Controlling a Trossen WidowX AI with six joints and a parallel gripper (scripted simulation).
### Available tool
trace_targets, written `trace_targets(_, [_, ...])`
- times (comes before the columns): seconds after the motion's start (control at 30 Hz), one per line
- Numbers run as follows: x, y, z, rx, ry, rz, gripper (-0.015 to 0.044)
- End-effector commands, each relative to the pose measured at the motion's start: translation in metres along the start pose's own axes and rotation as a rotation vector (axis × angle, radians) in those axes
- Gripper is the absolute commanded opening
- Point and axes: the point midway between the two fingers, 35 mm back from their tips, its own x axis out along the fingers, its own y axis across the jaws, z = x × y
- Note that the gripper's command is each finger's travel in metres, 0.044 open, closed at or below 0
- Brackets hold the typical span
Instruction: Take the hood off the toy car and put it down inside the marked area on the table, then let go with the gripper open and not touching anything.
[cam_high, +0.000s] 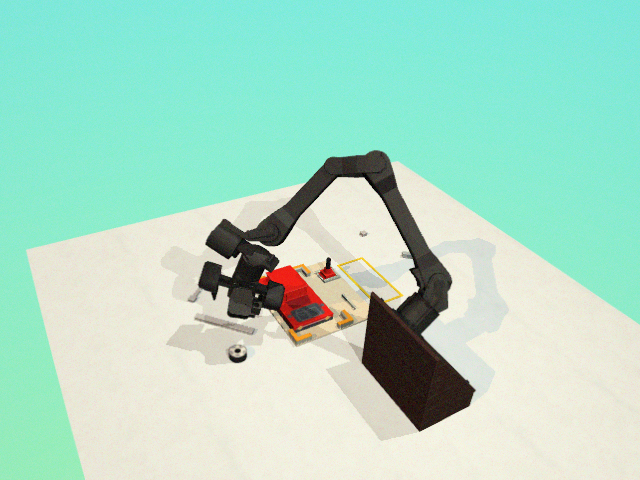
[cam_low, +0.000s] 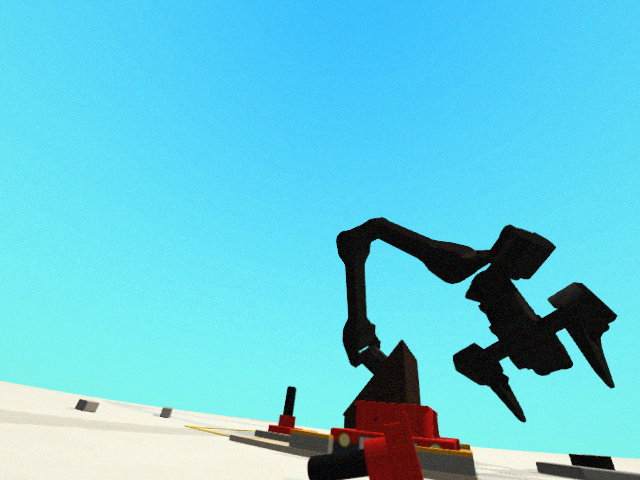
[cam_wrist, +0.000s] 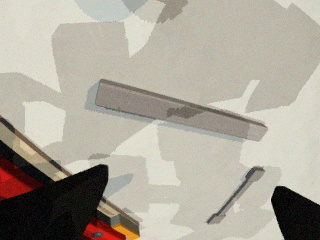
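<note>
The red toy car (cam_high: 302, 302) (cam_wrist: 14, 190) sits on a tan board (cam_high: 330, 302) with orange corner blocks. Its hood (cam_high: 281, 276) is the flat red panel at the end nearest my gripper and lies on the car. My gripper (cam_high: 240, 302) (cam_low: 563, 397) (cam_wrist: 191, 184) is wide open and empty. It hangs in the air beside that end of the car, touching nothing, with one finger over the board's edge. The marked area is a yellow outline (cam_high: 350, 261) (cam_low: 217, 429) on the table beyond the board, near the arm's base.
A loose wheel (cam_high: 237, 353), a long grey bar (cam_high: 224, 323) (cam_wrist: 176, 112) and a thin grey strip (cam_high: 194, 295) (cam_wrist: 235, 194) lie on the table under my gripper. A red-based black lever (cam_high: 327, 271) (cam_low: 286, 413) stands on the board. A dark brown wedge (cam_high: 413, 361) stands by the base.
</note>
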Motion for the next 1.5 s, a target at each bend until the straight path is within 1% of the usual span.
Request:
trace_targets(0.0, [0.000,0.000,-0.001,0.016,-0.001,0.002,0.0440])
trace_targets(0.07, [-0.001,0.002,-0.008,0.140,-0.011,0.019,0.0440])
trace_targets(0.27, [-0.007,0.013,-0.043,0.715,-0.031,0.112,0.0440])
trace_targets(0.5, [-0.016,0.034,-0.083,1.379,0.010,0.240,0.0440])
trace_targets(0.7, [-0.025,0.056,-0.114,1.926,0.116,0.357,0.0440])
trace_targets(0.9, [-0.037,0.082,-0.141,2.441,0.297,0.456,0.0440])
trace_targets(0.97, [-0.038,0.085,-0.144,2.498,0.322,0.465,0.0440])
trace_targets(1.47, [-0.037,0.086,-0.145,2.498,0.322,0.465,0.0440])
